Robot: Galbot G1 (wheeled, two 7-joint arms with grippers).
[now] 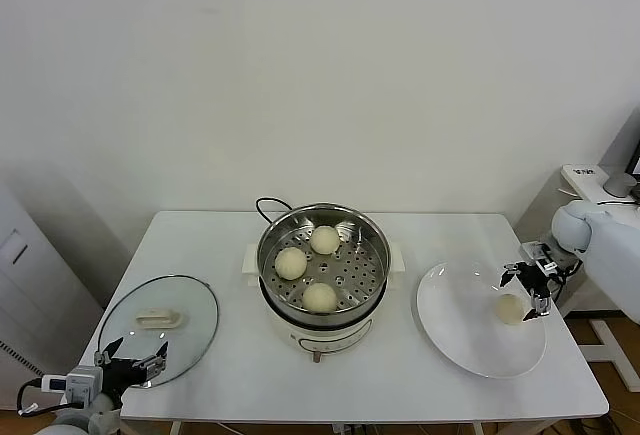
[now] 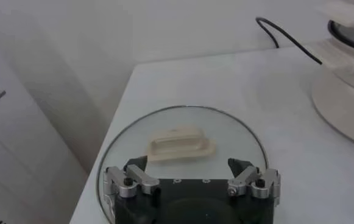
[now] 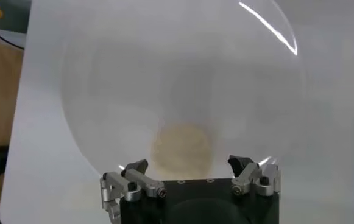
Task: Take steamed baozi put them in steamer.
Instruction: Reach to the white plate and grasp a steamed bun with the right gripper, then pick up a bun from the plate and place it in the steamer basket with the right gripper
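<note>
Baozi (image 1: 509, 308): last one on plate (image 1: 450, 325), near its right rim | three in steamer (image 1: 375, 245) | right gripper (image 1: 526, 283) just above, fingers apart | left gripper (image 1: 132, 355) spread wide at lid (image 1: 190, 305) front edge

The steamer (image 1: 324, 255) has a shiny, perforated steel basket on a smooth cream plastic-looking base. The steamed baozi (image 1: 320, 297) look matt, smooth and doughy. The lid (image 1: 158, 328) is clear glossy glass with a matt cream handle. The plate (image 1: 470, 340) is smooth glossy white, the table (image 1: 230, 375) matt white. The fingers (image 2: 248, 176) look like brushed metal with black tips
</note>
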